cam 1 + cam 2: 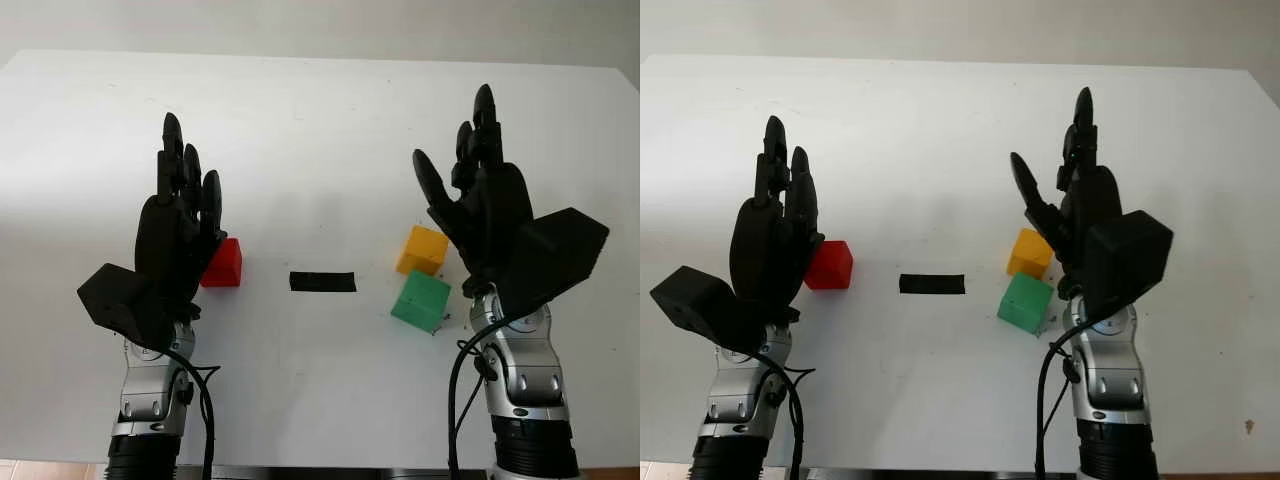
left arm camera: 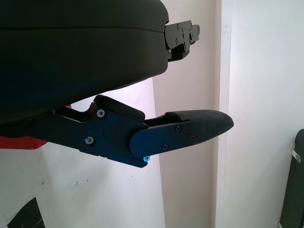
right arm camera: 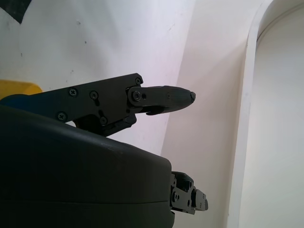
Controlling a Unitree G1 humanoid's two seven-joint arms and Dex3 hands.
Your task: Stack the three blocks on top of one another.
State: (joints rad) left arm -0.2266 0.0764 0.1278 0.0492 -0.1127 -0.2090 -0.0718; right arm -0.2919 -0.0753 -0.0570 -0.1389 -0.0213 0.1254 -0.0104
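Nearest to the robot, both forearms come up from the bottom edge over the white table [image 1: 320,400]. The left hand [image 1: 180,225] is open and holds nothing; it is raised above the left part of the table, with its fingers [image 1: 172,150] pointing away from the robot. The right hand [image 1: 480,195] is also open and holds nothing; it is raised above the right part of the table in the same way.

Between the two hands the three blocks lie separately on the table, none of them on top of another. The green block [image 1: 421,301] is the nearest one, just beside the right wrist on its inner side. A black tape strip [image 1: 322,281] lies flat around the middle of the table, between the green block and the red block [image 1: 223,263]. The red block stands just beside the left palm, partly hidden by it. The yellow block [image 1: 422,250] is a little farther than the green block and very close to it, just beside the right palm.
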